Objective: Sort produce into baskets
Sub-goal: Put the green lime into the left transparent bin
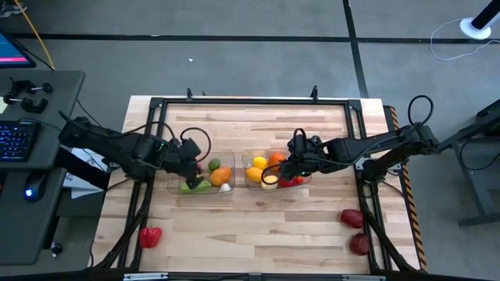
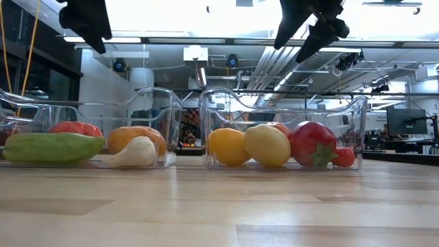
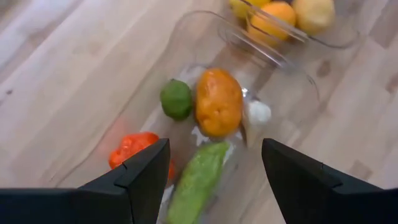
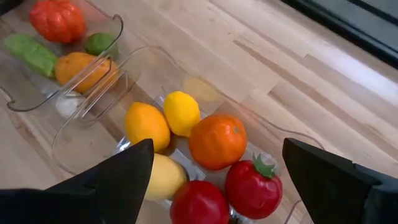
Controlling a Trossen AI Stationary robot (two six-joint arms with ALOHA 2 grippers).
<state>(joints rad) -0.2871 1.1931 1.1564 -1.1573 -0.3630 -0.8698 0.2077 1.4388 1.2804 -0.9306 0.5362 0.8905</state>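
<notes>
Clear baskets [image 1: 205,187] [image 1: 251,184] hold produce [image 1: 221,176] (mixed colours).

2 baskets [image 1: 234,190] side by side mid-table, bare wood [image 1: 250,234] in front

Both arms: matte black, chunky segmented links, black cables looping off the wrists. Left gripper [image 3: 211,177] has two flat, angular black fingers, squared tips. Right gripper [image 4: 214,180] has the same black wedge fingers. Small green LED visible near each wrist, high view.
</notes>
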